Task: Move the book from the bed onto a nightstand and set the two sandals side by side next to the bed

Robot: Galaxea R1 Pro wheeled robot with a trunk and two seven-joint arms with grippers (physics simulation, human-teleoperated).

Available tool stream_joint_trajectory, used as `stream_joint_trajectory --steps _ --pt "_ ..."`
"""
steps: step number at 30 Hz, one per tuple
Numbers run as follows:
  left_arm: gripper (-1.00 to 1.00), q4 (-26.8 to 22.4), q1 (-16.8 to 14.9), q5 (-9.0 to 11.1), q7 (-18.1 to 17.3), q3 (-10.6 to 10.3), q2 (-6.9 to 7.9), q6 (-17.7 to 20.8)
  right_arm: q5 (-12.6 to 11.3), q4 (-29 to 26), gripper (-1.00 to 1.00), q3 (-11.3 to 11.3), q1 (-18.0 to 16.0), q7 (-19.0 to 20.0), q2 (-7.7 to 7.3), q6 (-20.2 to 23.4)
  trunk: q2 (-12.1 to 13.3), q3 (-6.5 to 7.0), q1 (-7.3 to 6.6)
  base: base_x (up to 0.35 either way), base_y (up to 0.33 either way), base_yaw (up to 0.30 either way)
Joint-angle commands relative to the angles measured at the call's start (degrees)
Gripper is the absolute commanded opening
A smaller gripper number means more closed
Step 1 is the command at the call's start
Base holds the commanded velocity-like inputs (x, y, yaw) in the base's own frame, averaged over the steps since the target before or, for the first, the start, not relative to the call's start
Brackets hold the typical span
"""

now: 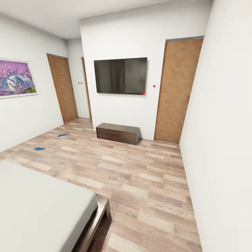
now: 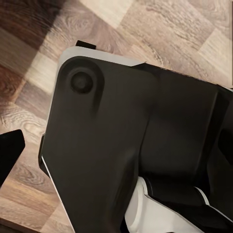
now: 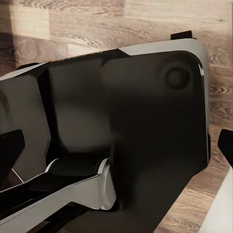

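Note:
Two blue sandals lie apart on the wood floor at the left of the head view, one (image 1: pixel 62 134) farther away and one (image 1: pixel 39 148) nearer the bed. The bed's (image 1: pixel 38 206) pale mattress corner and dark frame fill the lower left. The book and the nightstand are out of view. My left gripper (image 2: pixel 116 155) hangs over the floor in front of my own dark base, with one black fingertip (image 2: pixel 10 153) at the frame's edge. My right gripper (image 3: pixel 116 150) has its fingertips (image 3: pixel 9 150) far apart with nothing between them.
A long low dark dresser (image 1: pixel 118 133) stands against the far wall under a wall-mounted TV (image 1: pixel 120 76). Wooden doors (image 1: pixel 178 89) flank that wall. A purple painting (image 1: pixel 15 78) hangs on the left wall. A white wall runs close along the right.

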Motion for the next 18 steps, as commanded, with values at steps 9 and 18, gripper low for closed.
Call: stream_joint_trajectory --steps 9,18 --pt "1.0 0.1 0.0 0.6 -0.2 -0.4 0.01 -0.2 0.5 0.1 1.0 -0.4 -0.1 0.1 -0.04 0.1 -0.1 -0.05 0.04 0.167 -0.031 -0.022" --pt "1.0 0.1 0.0 0.7 -0.2 -0.3 0.07 -0.2 0.5 0.1 1.0 -0.4 -0.1 0.1 -0.04 0.1 -0.1 -0.05 0.04 0.168 -0.004 -0.003"
